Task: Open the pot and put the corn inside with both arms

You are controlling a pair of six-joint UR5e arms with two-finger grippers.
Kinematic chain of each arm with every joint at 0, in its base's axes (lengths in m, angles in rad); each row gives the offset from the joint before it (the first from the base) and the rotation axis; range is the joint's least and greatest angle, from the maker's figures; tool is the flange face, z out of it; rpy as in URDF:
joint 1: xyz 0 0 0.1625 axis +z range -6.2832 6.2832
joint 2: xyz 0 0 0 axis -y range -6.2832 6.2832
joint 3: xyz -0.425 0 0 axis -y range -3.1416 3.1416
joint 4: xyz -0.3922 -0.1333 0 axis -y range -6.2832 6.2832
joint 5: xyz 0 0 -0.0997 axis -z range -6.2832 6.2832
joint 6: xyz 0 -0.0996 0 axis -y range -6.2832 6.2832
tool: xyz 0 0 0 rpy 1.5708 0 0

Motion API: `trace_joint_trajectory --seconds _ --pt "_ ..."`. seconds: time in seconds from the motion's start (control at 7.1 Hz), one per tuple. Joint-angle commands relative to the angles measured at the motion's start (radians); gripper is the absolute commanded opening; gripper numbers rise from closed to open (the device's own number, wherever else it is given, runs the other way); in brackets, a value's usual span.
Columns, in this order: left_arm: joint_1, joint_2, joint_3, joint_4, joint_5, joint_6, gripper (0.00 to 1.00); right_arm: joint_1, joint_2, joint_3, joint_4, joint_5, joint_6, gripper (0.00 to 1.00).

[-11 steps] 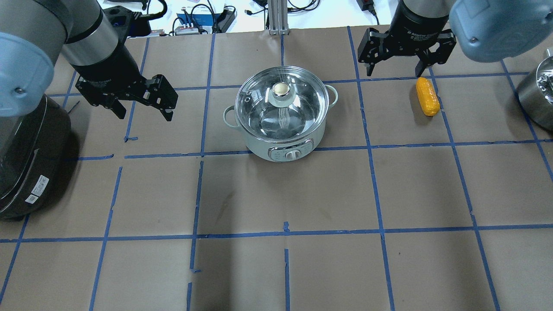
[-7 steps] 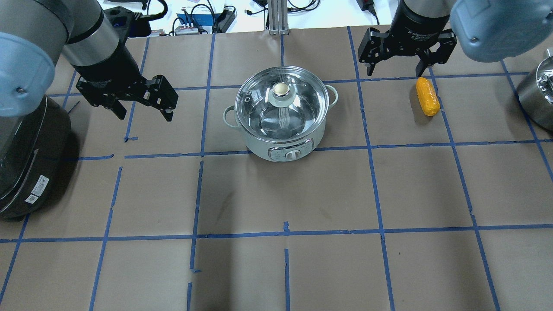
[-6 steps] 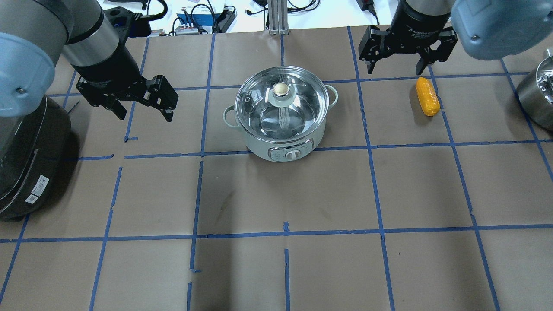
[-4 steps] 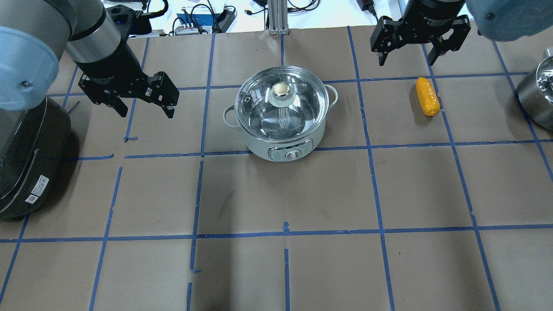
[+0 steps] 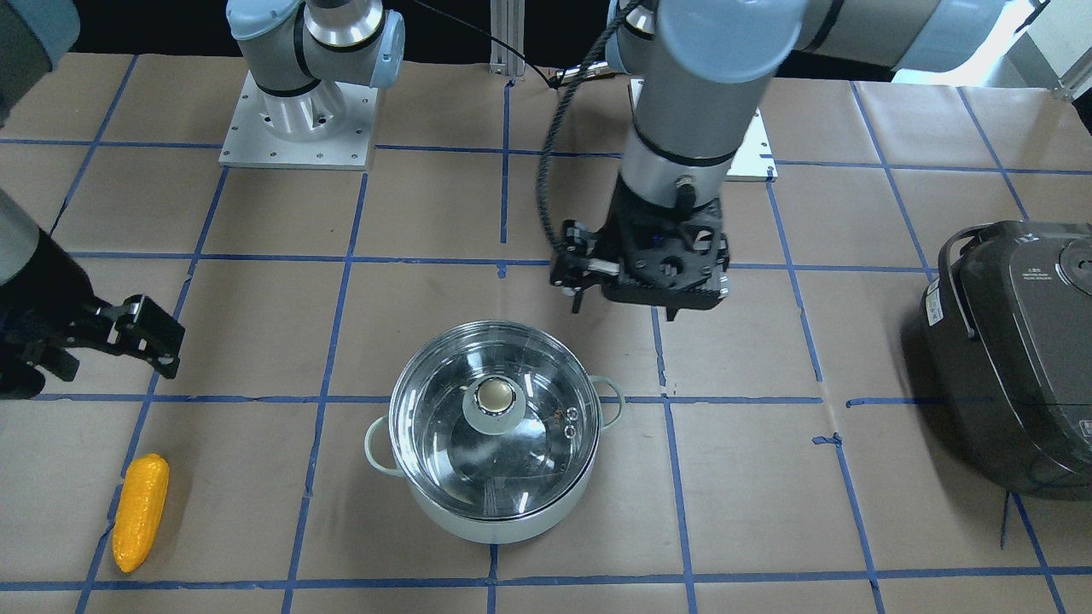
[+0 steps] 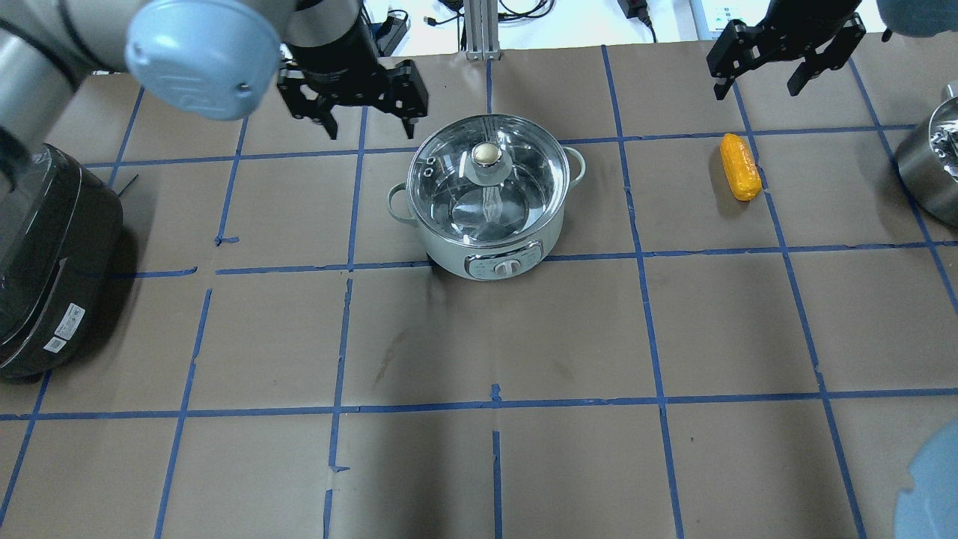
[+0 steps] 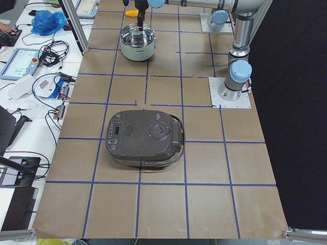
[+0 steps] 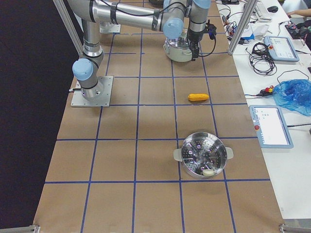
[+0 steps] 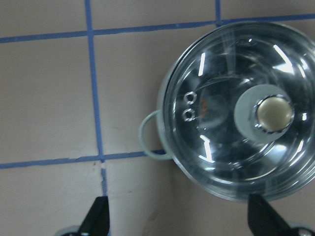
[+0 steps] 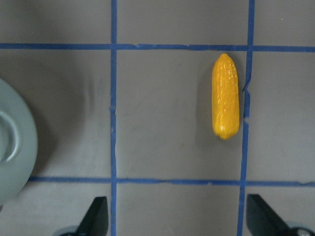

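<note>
The mint-green pot (image 6: 447, 251) stands mid-table with its glass lid (image 6: 516, 187) on and the round knob (image 6: 487, 155) on top. My left gripper (image 6: 370, 129) is open and empty, hovering just short of the pot's near left side. In the left wrist view the lid (image 9: 221, 123) lies ahead and to the right of that gripper (image 9: 179, 226). The yellow corn (image 6: 740, 166) lies on the table to the pot's right. My right gripper (image 6: 756, 90) is open and empty, above and short of the corn's near end. The corn (image 10: 225, 96) shows in the right wrist view.
A dark grey rice cooker (image 6: 52, 254) sits at the table's left end. A steel steamer pot (image 8: 204, 155) sits at the right end. Blue tape lines grid the brown table (image 6: 524, 337). Cables and devices lie beyond the far edge.
My left gripper has swung right and away from the robot, from near the rice cooker to the pot's near left side. My right gripper has moved right and farther out. Both stay open.
</note>
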Motion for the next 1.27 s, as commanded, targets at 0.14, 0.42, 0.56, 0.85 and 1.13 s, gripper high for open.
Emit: trace_joint_trajectory --seconds 0.14,0.42,0.56,0.85,1.13 --pt "-0.149 -0.200 0.117 0.095 -0.002 -0.177 1.00 -0.041 0.271 0.014 -0.291 -0.006 -0.074 0.96" --pt "-0.149 -0.225 0.100 0.106 0.002 -0.155 1.00 -0.089 0.336 0.077 -0.428 0.001 -0.159 0.94" --pt "-0.149 -0.217 0.100 0.110 0.010 -0.143 1.00 -0.091 0.359 0.095 -0.450 0.001 -0.159 0.89" --pt "-0.143 -0.220 0.092 0.112 0.013 -0.122 1.00 -0.093 0.369 0.097 -0.450 0.000 -0.159 0.39" --pt "-0.122 -0.220 0.091 0.111 0.016 -0.112 1.00 -0.093 0.357 0.097 -0.438 -0.002 -0.156 0.05"
